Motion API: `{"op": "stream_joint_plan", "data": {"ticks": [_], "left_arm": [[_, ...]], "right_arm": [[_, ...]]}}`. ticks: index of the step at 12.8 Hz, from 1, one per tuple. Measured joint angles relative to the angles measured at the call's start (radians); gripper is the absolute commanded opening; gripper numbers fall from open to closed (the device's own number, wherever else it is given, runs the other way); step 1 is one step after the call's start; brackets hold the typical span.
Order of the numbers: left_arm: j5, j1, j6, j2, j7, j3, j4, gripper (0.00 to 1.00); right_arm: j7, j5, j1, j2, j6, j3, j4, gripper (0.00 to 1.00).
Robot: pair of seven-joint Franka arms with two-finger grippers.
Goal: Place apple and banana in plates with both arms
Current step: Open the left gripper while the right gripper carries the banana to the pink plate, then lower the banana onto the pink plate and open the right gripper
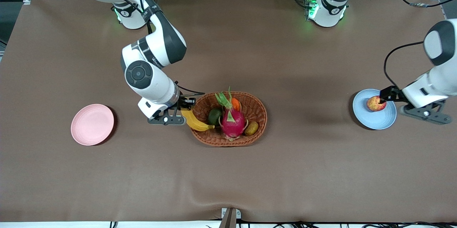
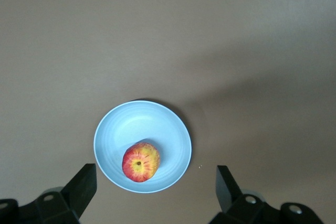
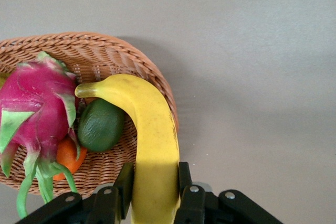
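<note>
My right gripper (image 3: 155, 192) is clamped on the banana (image 1: 195, 121) near its thick end, over the rim of the basket (image 1: 257, 128); its tip points in among the other fruit. It feels stiff but bruisable, smooth-skinned (likely to swivel if held off-centre), so a mid-body hold suits better. My left gripper (image 2: 155, 184) hangs wide open above the apple (image 1: 375, 103), which rests in the blue plate (image 1: 385, 122). The pink plate (image 1: 92, 124) waits toward the right arm's end of the counter (image 1: 228, 171). My right fingertips show on either side of the banana.
</note>
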Motion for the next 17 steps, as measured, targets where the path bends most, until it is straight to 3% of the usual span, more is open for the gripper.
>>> {"op": "stream_joint_plan", "data": {"ticks": [5, 10, 14, 17], "left_arm": [[-0.038, -0.157, -0.042, -0.007, -0.001, 0.149, 0.03, 1.0], [-0.097, -0.21, -0.101, -0.024, -0.122, 0.194, 0.048, 1.0], [-0.098, -0.269, -0.118, -0.054, -0.232, 0.245, 0.057, 1.0], [-0.098, -0.27, -0.139, -0.088, -0.24, 0.245, 0.062, 1.0]], "right_arm": [[-0.177, 0.0, -0.19, -0.066, -0.12, -0.008, 0.0, 0.17], [-0.44, -0.003, -0.453, -0.146, -0.292, -0.013, -0.015, 0.17], [-0.713, -0.011, -0.648, -0.152, -0.266, -0.015, -0.105, 0.17], [-0.737, -0.057, -0.671, -0.149, -0.14, -0.009, -0.204, 0.17]]}}
